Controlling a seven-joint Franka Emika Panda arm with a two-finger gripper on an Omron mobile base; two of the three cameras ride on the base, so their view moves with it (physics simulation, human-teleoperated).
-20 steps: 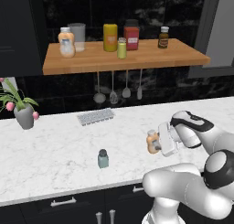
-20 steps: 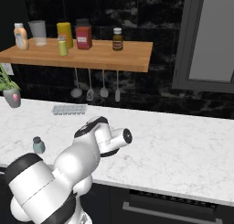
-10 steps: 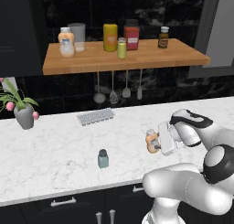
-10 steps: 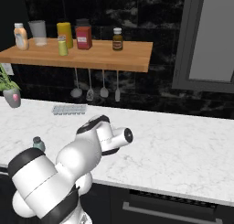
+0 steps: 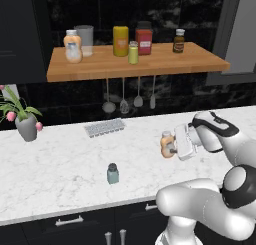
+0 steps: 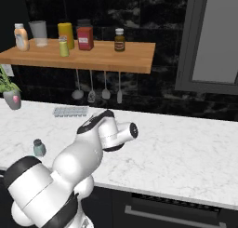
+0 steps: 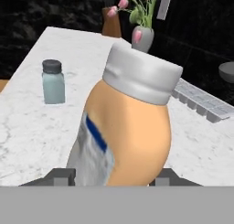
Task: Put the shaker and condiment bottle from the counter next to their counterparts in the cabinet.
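My gripper (image 5: 173,148) is shut on the condiment bottle (image 5: 167,144), a squat orange bottle with a white cap, held just above the counter (image 5: 60,156) at its right. In the hand view the condiment bottle (image 7: 130,127) fills the middle and leans between my fingertips (image 7: 60,175). The teal shaker (image 5: 113,173) with its dark cap stands alone near the front edge, and it shows as the shaker (image 6: 39,148) and the shaker (image 7: 53,81) elsewhere. On the cabinet shelf (image 5: 135,69) stand the counterparts: an orange bottle (image 5: 73,46) at the left and a yellow-green shaker (image 5: 133,52) mid-shelf. My arm hides the gripper in the right base view.
A glass cup (image 5: 85,39), a yellow canister (image 5: 120,40), a red canister (image 5: 144,38) and a dark jar (image 5: 179,40) share the shelf. Utensils (image 5: 130,96) hang under it. A grey tray (image 5: 105,127) and a flower vase (image 5: 27,126) sit on the counter.
The gripper and the orange bottle in it have risen a little. The shaker and the shelf items have not moved.
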